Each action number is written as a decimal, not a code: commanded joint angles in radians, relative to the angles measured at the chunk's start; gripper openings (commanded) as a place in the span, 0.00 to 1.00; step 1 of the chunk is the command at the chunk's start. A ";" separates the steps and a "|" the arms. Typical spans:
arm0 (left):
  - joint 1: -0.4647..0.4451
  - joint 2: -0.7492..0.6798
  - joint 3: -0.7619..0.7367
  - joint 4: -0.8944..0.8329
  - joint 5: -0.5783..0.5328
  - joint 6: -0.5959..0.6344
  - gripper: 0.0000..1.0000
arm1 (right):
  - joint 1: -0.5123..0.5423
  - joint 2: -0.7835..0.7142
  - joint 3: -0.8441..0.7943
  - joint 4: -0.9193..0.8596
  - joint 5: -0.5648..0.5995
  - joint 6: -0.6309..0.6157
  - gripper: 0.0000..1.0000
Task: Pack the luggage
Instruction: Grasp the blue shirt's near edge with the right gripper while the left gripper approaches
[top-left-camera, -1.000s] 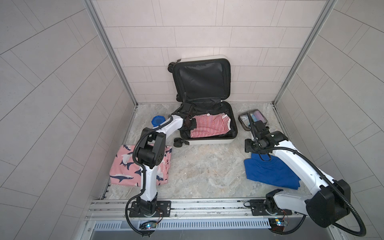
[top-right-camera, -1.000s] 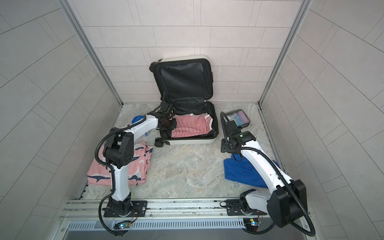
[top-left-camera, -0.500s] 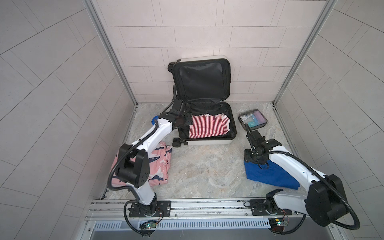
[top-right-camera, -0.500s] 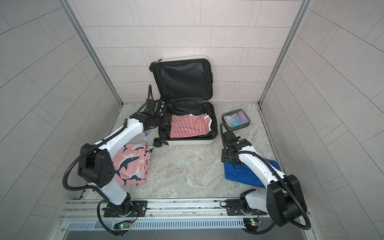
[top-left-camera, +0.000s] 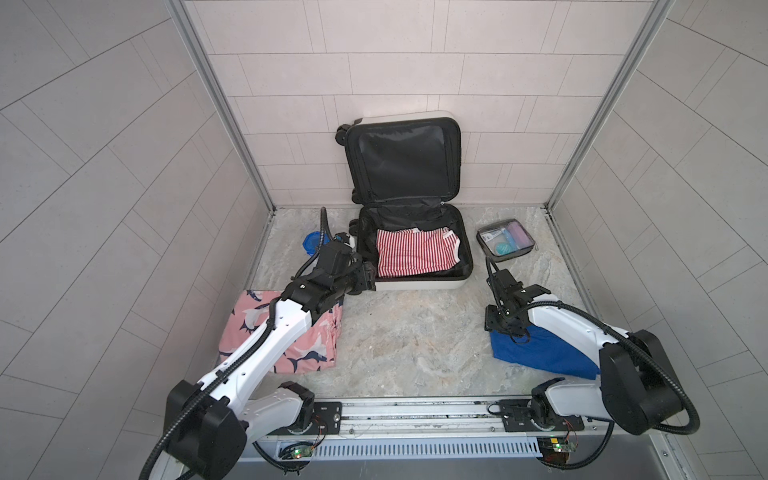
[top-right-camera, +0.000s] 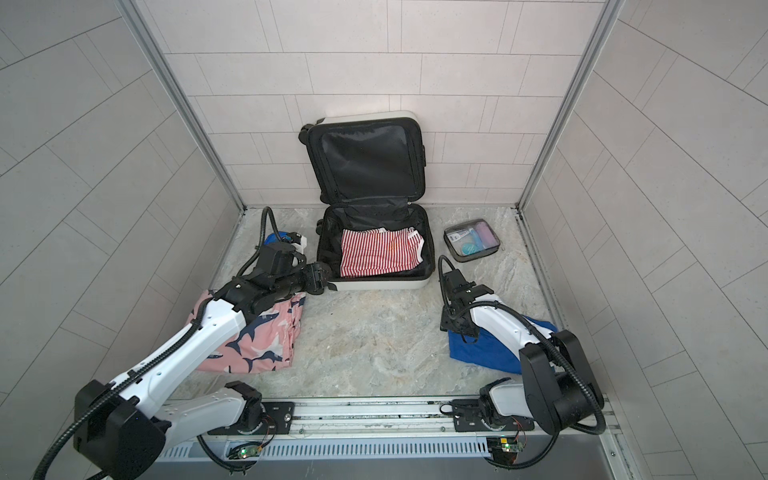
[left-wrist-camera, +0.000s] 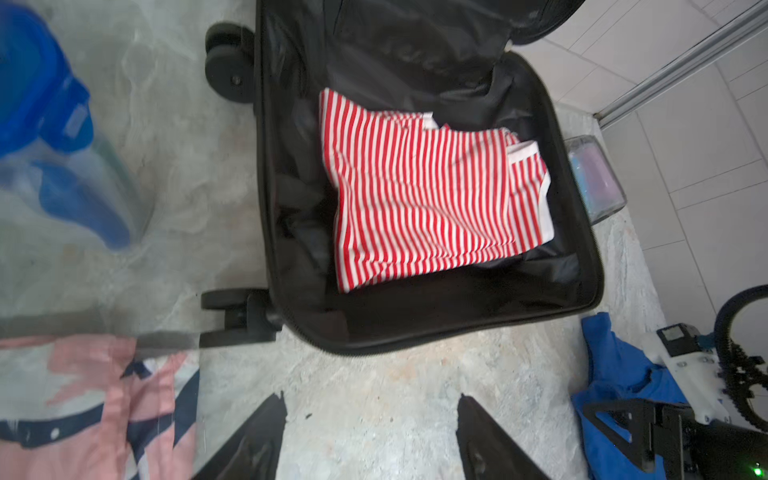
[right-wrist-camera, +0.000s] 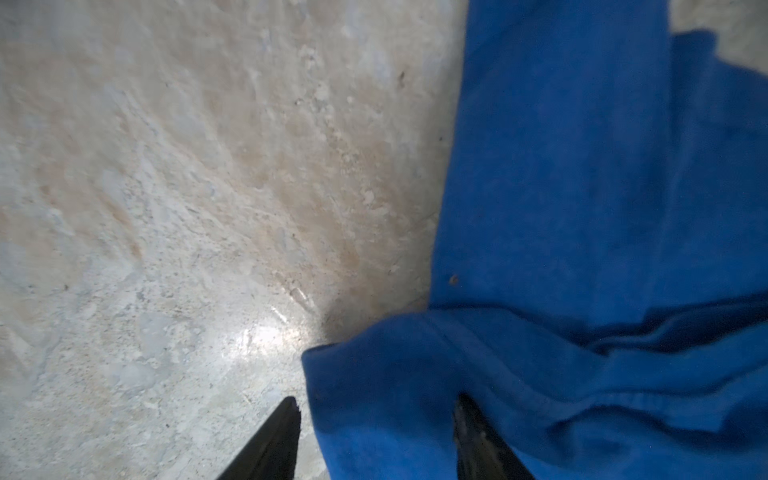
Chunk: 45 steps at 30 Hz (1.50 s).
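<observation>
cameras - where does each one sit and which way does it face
Top views: high in front, facing down toward the back wall at the luggage; left arm, right arm show.
Left wrist: on the left arm, looks past the open left claw at the shirt in the luggage.
Right wrist: on the right arm, looks down at the blue cloth and floor; right claw tips show.
Shared: left wrist and top views show luggage, shirt, blue cloth.

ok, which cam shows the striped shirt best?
Left wrist: the striped shirt lies close and large inside the luggage, folds visible. Both top views show it whole but small. Right wrist shows blue cloth and floor instead.
</observation>
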 joint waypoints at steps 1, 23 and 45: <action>-0.012 -0.066 -0.064 0.017 -0.002 -0.065 0.71 | 0.024 0.023 -0.017 0.042 0.017 0.032 0.59; -0.014 -0.097 -0.145 0.033 0.022 -0.109 0.73 | 0.349 0.046 0.075 0.014 0.138 0.184 0.50; -0.438 0.130 -0.188 0.360 -0.076 -0.282 0.72 | 0.075 0.030 -0.044 0.019 0.147 0.075 0.58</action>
